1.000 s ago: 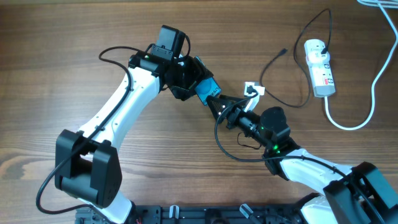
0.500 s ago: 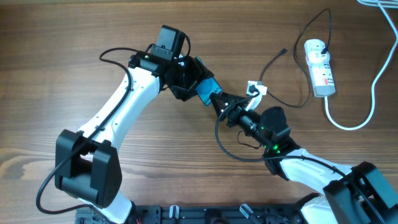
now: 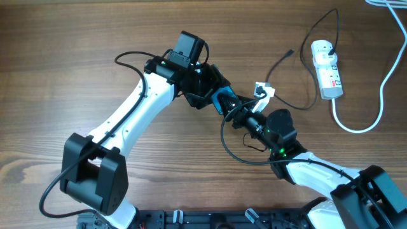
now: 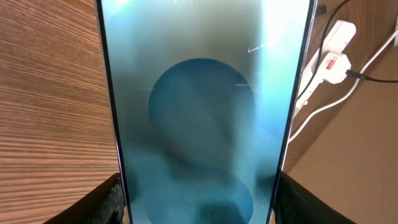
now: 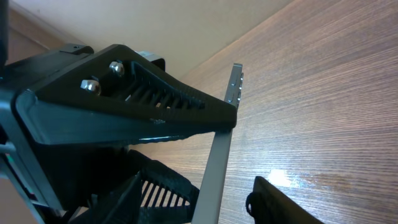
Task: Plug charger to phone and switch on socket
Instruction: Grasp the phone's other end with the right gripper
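Observation:
My left gripper [image 3: 215, 95] is shut on the phone [image 3: 224, 100], teal-screened, and holds it tilted above the table's middle. In the left wrist view the phone [image 4: 199, 112] fills the frame between the fingers [image 4: 199, 208]. My right gripper [image 3: 236, 113] is open at the phone's lower end. In the right wrist view its fingers [image 5: 217, 202] straddle the phone's thin silver edge [image 5: 225, 137], with a gap on the right side. The charger cable [image 3: 280, 95] lies loose on the table, its connector tip [image 3: 290, 53] free. The socket [image 3: 326, 70] lies at the far right and also shows in the left wrist view [image 4: 333, 53].
The socket's thick white cord [image 3: 375, 121] loops at the right edge. A white charger plug [image 3: 332, 49] sits in the socket. A small white piece [image 3: 263, 91] sticks out beside my right wrist. The table is brown wood [image 3: 63, 76].
My left arm has moved to the right with the phone, bringing it closer to the right gripper. The right arm has hardly moved.

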